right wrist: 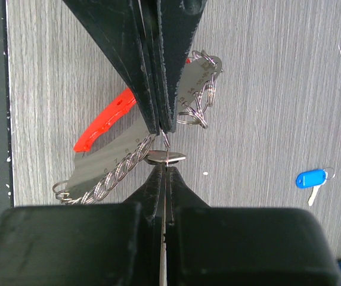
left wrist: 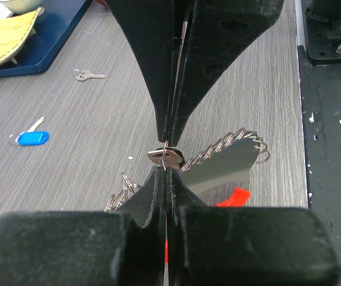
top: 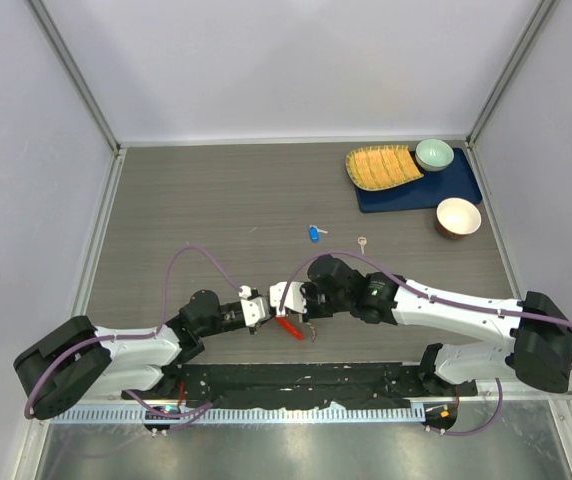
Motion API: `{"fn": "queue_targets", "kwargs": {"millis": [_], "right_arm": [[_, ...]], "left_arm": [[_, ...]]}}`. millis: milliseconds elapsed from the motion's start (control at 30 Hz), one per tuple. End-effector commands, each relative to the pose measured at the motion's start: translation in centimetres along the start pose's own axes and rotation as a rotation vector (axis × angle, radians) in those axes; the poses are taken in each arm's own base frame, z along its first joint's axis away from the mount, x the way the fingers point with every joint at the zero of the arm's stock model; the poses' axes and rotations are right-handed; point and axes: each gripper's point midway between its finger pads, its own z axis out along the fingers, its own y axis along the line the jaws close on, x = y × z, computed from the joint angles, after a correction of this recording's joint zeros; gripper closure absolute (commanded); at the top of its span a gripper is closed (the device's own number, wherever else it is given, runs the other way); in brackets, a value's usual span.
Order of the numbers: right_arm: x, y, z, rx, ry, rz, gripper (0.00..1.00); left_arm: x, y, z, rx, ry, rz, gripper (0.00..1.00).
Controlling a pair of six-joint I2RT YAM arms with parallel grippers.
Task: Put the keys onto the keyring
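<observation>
My left gripper (top: pixel 267 306) and right gripper (top: pixel 275 300) meet tip to tip low over the near table. Both are shut on the thin wire of the keyring (right wrist: pixel 166 142), seen edge-on. A small silver oval piece (right wrist: pixel 166 157) hangs on that wire between the tips; I cannot tell if it is a key. A silvery chain (left wrist: pixel 218 146), a grey metal tag (left wrist: pixel 224 170) and the red fob (right wrist: pixel 102 128) dangle from the ring. The blue-headed key (top: pixel 313 233) and the plain silver key (top: pixel 363 241) lie farther back on the table.
A dark blue tray (top: pixel 461 185) at the back right carries a yellow woven plate (top: pixel 381 165) and a green bowl (top: pixel 434 154). A brown bowl (top: pixel 457 217) stands beside it. The black base strip (top: pixel 296 380) runs along the near edge.
</observation>
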Motion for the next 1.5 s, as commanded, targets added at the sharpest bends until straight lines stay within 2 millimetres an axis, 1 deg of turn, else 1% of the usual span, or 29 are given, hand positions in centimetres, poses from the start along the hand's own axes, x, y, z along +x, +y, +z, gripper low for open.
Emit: {"fn": "queue_targets", "kwargs": {"millis": [0, 333, 567, 1000, 1467], "right_arm": [[-2.30, -1.20, -0.81, 0.032, -0.075, -0.008, 0.99], [-2.41, -1.19, -0.70, 0.029, -0.079, -0.008, 0.99], [-1.94, -1.60, -0.73, 0.054, -0.057, 0.009, 0.99], [-2.49, -1.65, -0.70, 0.050, -0.079, 0.013, 0.99], [-2.28, -1.75, -0.59, 0.058, -0.072, 0.038, 0.99]], "left_arm": [[-2.69, 0.92, 0.44, -0.022, -0.091, 0.053, 1.00], [-2.64, 0.79, 0.43, -0.015, -0.091, 0.053, 1.00], [-2.69, 0.89, 0.44, -0.020, -0.091, 0.053, 1.00], [-2.68, 0.75, 0.45, -0.012, -0.092, 0.052, 1.00], [-2.78, 0.90, 0.38, -0.021, -0.094, 0.056, 1.00]]}}
